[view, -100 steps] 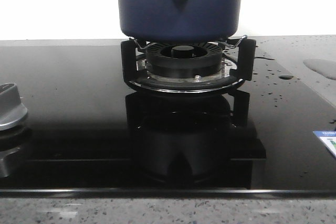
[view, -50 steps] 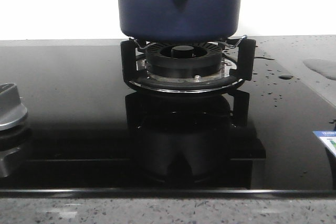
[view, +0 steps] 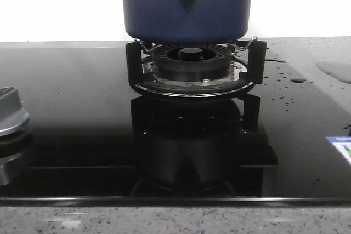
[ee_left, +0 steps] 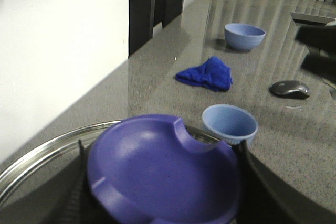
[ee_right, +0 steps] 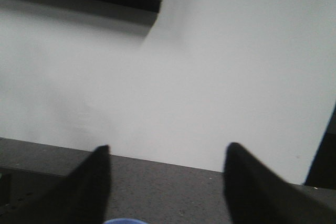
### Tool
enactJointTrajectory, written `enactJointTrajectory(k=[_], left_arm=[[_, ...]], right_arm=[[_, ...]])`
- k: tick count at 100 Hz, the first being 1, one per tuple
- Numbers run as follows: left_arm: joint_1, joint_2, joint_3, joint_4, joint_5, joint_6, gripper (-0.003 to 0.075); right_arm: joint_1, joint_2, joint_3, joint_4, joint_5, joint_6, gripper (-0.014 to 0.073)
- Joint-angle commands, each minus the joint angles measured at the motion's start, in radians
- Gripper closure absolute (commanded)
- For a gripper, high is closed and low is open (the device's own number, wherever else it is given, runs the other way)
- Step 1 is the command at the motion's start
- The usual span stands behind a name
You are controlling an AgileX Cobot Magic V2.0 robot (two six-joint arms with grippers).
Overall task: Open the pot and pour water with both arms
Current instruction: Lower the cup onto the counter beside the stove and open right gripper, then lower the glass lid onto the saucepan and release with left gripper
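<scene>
In the left wrist view we saw a purple lid handle (ee_left: 163, 174) close to the camera, round and dished, with notches in its rim. It sat on a glass lid with a metal rim (ee_left: 39, 153). The dark fingers (ee_left: 247, 166) stood at both sides of this handle. On the grey counter (ee_left: 157, 77) were a small light blue cup (ee_left: 230, 123), a crumpled blue cloth (ee_left: 206, 74), a blue bowl (ee_left: 244, 36) nearer the far edge, and a dark mouse (ee_left: 290, 88).
</scene>
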Motion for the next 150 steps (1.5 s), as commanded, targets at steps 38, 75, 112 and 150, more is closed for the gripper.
enactJointTrajectory(k=[38,75,112,150], left_arm=[[-0.012,0.053,-0.029,-0.098,0.024,0.006,0.0456],[-0.004,0.031,-0.031,-0.148,0.005,0.015,0.0051],[0.161,-0.306,-0.031,-0.063,-0.016,-0.101,0.0702],[0.253,-0.768,0.343,0.200,-0.156,-0.263,0.0741]], right_arm=[[-0.003,-0.061,-0.034,0.015,0.160,0.001,0.0659],[-0.003,-0.061,-0.034,0.015,0.164,0.001,0.0659],[0.098,-0.116,-0.025,0.148,0.267,-0.013,0.0665],[0.549,-0.244,0.070,0.232,0.415,-0.117,0.0665]])
